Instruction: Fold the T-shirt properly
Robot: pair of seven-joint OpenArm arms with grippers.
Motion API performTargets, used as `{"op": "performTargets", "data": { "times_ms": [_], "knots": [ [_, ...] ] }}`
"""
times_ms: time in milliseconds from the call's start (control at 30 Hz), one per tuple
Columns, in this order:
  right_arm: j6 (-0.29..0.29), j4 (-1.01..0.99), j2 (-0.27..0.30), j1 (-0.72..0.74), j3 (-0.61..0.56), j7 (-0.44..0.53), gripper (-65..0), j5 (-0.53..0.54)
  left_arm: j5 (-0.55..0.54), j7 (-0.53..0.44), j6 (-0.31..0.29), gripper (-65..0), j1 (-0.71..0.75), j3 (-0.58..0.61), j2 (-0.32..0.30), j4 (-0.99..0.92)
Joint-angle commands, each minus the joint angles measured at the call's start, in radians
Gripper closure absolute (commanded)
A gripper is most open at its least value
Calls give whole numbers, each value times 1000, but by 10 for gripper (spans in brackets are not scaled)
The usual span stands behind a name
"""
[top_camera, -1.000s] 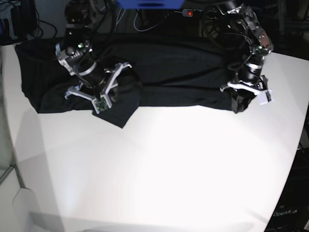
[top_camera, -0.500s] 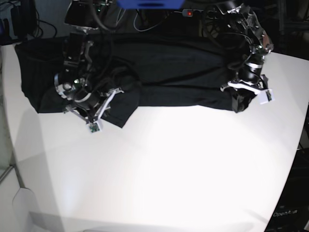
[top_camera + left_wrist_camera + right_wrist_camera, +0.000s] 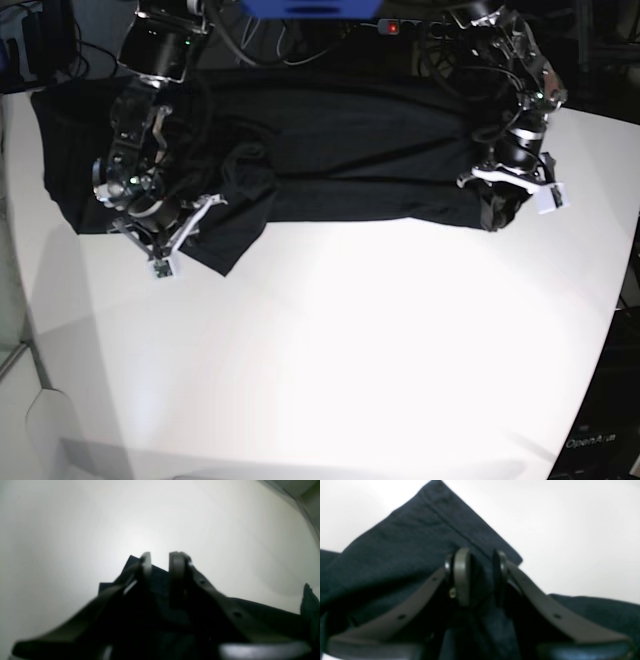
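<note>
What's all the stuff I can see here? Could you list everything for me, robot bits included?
Large plain black short-sleeved T-shirt of soft thin fabric: one, black, spread across the far half of the table, near edge rumpled.
Wide smooth white table: one, white, filling most of the base view.
Black cables: several, dark, behind the table's far edge; a small red light glows among them.
Right gripper: one, dark grey, at the shirt's near edge on the base view's left, part open over a fold of fabric.
Left gripper: one, dark grey, at the shirt's near corner on the base view's right, part open, holding nothing.
</note>
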Motion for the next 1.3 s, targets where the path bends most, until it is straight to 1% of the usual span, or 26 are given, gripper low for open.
{"op": "performTargets", "data": {
  "times_ms": [0,267,333,400,500,533,733,967,1067,1267],
  "knots": [
    [-4,0,3,15,0,9,-175,9,-18,-29,-11,-128,-6,4,-4,17],
    [-4,-29,5,6,-9,10,-170,10,-18,-29,-11,-127,-6,4,-4,17],
    [-2,-29,3,-4,-26,10,-165,12,-18,-29,-11,-127,-6,4,-4,17],
    [-2,-29,3,-20,-46,10,-131,12,-18,-29,-11,-127,-6,4,-4,17],
    [-2,-29,3,-25,-65,3,-23,12,-18,-29,-11,-127,-9,4,-4,17],
    [-2,-29,3,-25,-65,1,0,12,-18,-29,-11,-127,-9,4,-4,17],
    [1,15,0,-45,-59,9,0,16,-18,-29,-11,-127,-14,4,-4,17],
    [2,218,-35,-125,-66,1,0,18,-18,-29,-11,-127,-16,4,-4,17],
    [2,293,-58,-166,-88,1,0,18,-18,-29,-11,-127,-16,4,-4,5],
    [2,373,-70,-231,-177,0,0,18,-18,-29,-11,-127,-26,-1,-4,-35]
  ]
}}
